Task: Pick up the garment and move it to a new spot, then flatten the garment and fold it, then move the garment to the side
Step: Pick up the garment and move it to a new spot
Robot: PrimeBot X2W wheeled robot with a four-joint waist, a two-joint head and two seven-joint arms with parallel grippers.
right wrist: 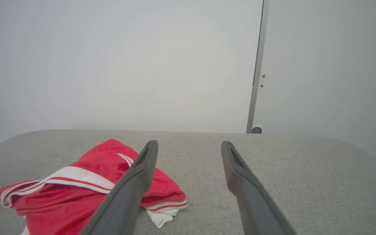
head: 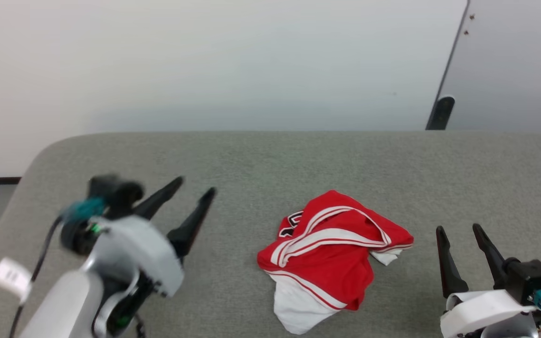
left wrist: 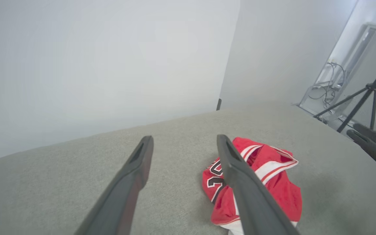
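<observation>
Lying crumpled on the grey padded surface (head: pixel 298 159), the garment (head: pixel 331 253) is sitting ungrasped. The left gripper (head: pixel 195 185) and right gripper (head: pixel 458 228) are hovering on either side, jaws spread, seemingly clear of it. Lifting, flattening, folding and setting aside are all waiting.

Left pincer (head: pixel 195 184) and right pincer (head: pixel 458 227) stand open.

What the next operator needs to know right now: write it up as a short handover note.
Left end effector: open, empty, left of the garment, not touching it.
Right end effector: open, empty, right of the garment, apart from it.
Garment: crumpled in a heap on the grey padded surface, between the two end effectors.
Done: nothing that shows; it is not grasped, flattened or folded.
Left: pick up and relocate, flatten, fold, move aside.
</observation>
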